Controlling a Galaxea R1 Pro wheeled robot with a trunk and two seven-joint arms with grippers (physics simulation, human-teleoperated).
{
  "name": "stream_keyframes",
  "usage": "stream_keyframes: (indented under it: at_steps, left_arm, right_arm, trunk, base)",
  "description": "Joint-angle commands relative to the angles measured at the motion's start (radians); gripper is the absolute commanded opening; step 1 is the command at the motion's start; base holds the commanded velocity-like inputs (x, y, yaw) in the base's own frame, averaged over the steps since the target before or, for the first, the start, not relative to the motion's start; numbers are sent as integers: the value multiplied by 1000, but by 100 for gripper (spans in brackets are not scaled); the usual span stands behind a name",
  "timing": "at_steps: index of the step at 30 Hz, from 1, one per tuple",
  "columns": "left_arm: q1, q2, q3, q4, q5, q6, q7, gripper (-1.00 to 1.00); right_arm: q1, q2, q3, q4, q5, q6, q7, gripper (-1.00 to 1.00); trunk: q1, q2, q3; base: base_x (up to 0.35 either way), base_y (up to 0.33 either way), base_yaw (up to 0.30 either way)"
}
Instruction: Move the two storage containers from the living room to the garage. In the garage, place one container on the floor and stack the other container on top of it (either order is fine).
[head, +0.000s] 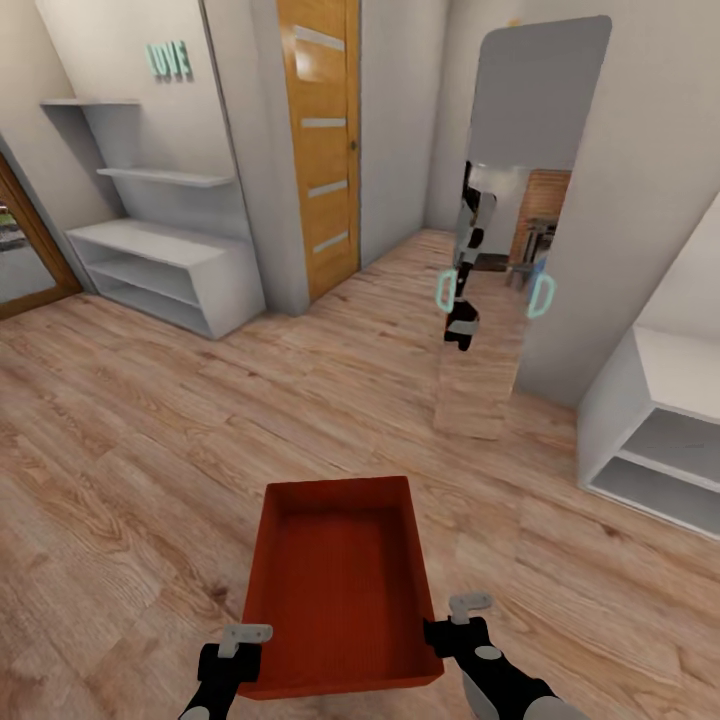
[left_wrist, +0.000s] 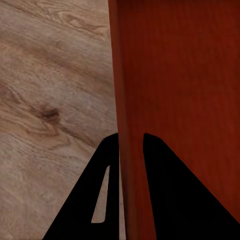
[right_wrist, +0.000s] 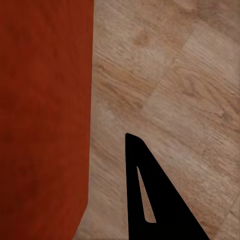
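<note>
One orange-red storage container (head: 340, 580), topless with a smooth inside, hangs level above the light wood-plank floor (head: 120, 450), just in front of me. My left gripper (head: 245, 655) is shut on its left wall near the close corner. In the left wrist view both dark fingers (left_wrist: 165, 190) straddle the container's wall (left_wrist: 175, 75). My right gripper (head: 435, 635) is shut on the right wall. The right wrist view has one finger (right_wrist: 150, 195) outside the tub (right_wrist: 45, 100), and the other finger is hidden by it. The second container is out of view.
A tall mirror (head: 520, 230) leans on the wall ahead and reflects the robot. An orange wooden door (head: 320, 140) stands at the back. White shelving (head: 160, 260) is on the left, and a white shelf unit (head: 660, 430) is on the right.
</note>
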Motion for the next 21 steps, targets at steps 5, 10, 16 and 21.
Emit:
stream_keyframes:
  at_steps: [5, 10, 16, 21]
  left_arm:
    - [0, 1, 8, 1, -3, -4, 14, -100]
    - [0, 1, 8, 1, -3, -4, 14, -100]
    - [0, 1, 8, 1, -3, -4, 14, -100]
    - [0, 1, 8, 1, -3, -4, 14, -100]
  right_arm:
    - [-1, -4, -9, 0, 5, -3, -13, -100]
    - [-1, -4, -9, 0, 5, -3, -13, -100]
    - [-1, -4, -9, 0, 5, -3, -13, -100]
    - [-1, -4, -9, 0, 5, -3, -13, -100]
  trunk:
    - [1, 0, -3]
    - [1, 0, -6]
    - [1, 0, -7]
    - [1, 0, -8]
  base:
    - [346, 0, 111]
    - [346, 0, 177]
    - [346, 0, 50]
    - [346, 0, 116]
